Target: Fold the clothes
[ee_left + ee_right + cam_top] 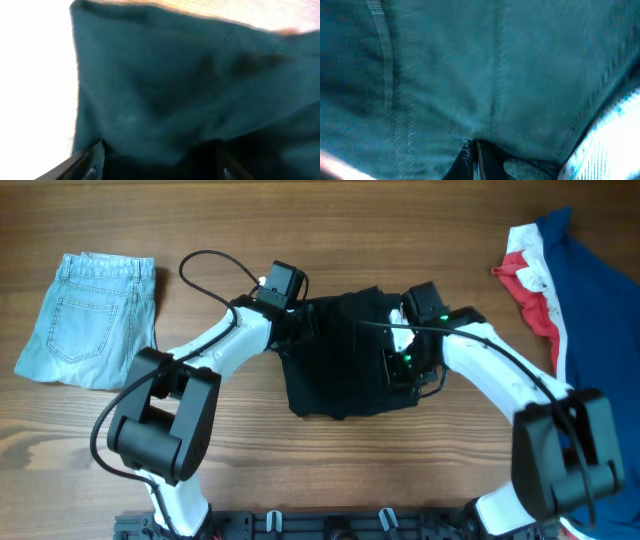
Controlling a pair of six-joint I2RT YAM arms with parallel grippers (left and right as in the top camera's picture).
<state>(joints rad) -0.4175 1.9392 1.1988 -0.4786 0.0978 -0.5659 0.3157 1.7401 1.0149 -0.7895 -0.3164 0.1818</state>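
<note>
Left end effector [300, 320] sits at the upper left edge of the black garment [345, 360]. From its wrist camera, the left end effector [159, 148] has its two fingers [92, 156] spread wide at the bottom of the view, so it is open. Dark cloth fills nearly everything in front of it, and I cannot tell whether any fabric lies between the fingers. Bright desk shows only along the top and left edges of that view.

Across from it, the right end effector [400, 365] is down on the right-hand part of the garment. Its own camera shows the right end effector [472, 150] with its fingers drawn together to a narrow point, and the cloth seems pinched right at the tips. A stitched seam runs up the fabric just above them. At the lower right of that view a strip of white dotted mesh lining [607, 135] peeks out.

From above, the garment lies bunched in a rough square at the middle of the wooden desk [330, 470], between the two arms. Light-blue denim shorts [90, 320] lie flat well off to the left. A heap of navy, red and white clothes [565, 270] sits at the far right edge.
</note>
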